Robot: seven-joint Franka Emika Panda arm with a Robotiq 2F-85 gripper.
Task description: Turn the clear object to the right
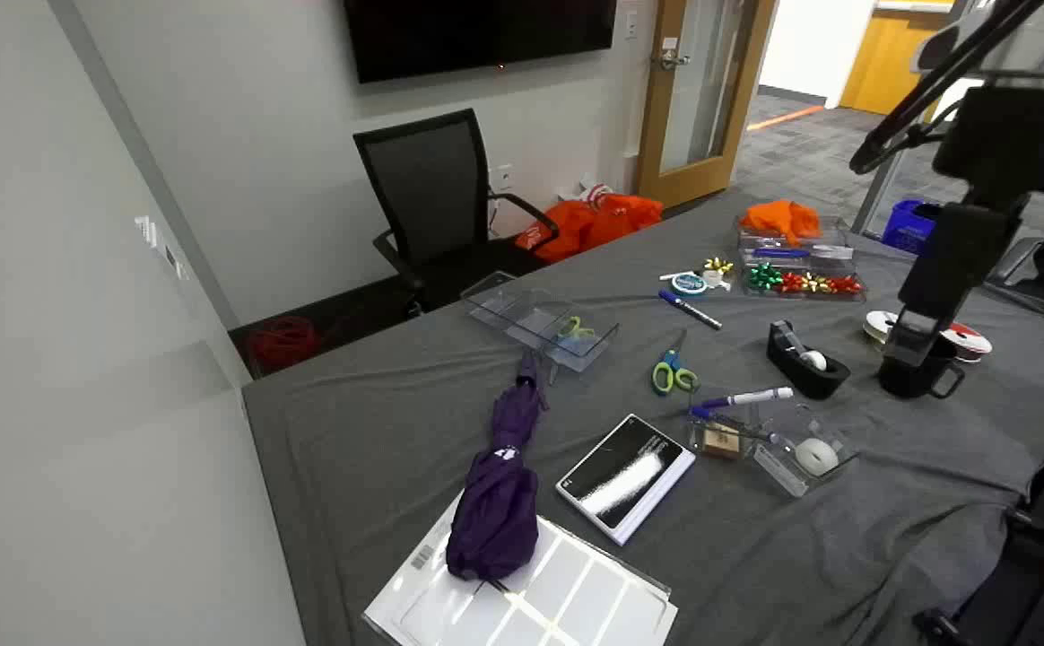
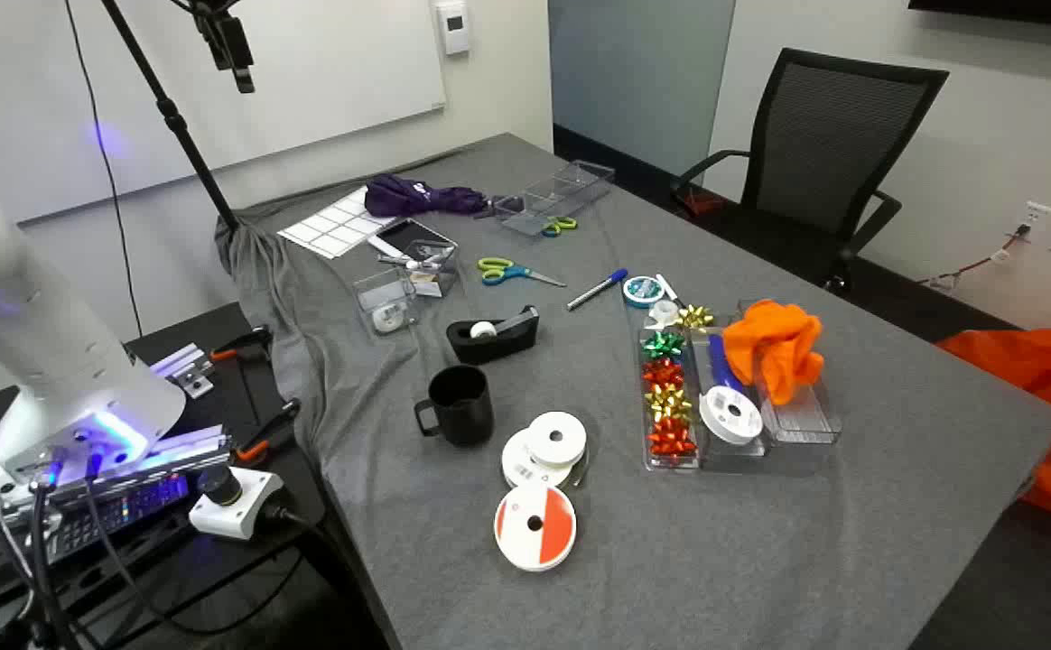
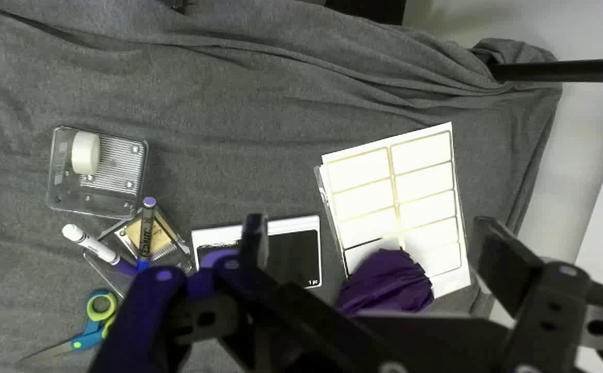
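Hovering: end effector (image 3: 374,243), spread | clear plastic compartmented case (image 1: 535,321) | wrinkled cloth (image 3: 249,119)

This is an office meeting room. Below the gripper (image 3: 371,235) spreads a cloth-covered table (image 3: 229,114); behind the gripper, in an exterior view, hangs a whiteboard (image 2: 336,81). Across the table from the gripper stands a mesh-backed chair (image 1: 423,175), and on the wall (image 1: 576,108) past it a flat screen (image 1: 486,36). Along that wall, also beyond the gripper, is a wood-framed glass door (image 1: 701,99), with carpet (image 1: 782,152) outside.
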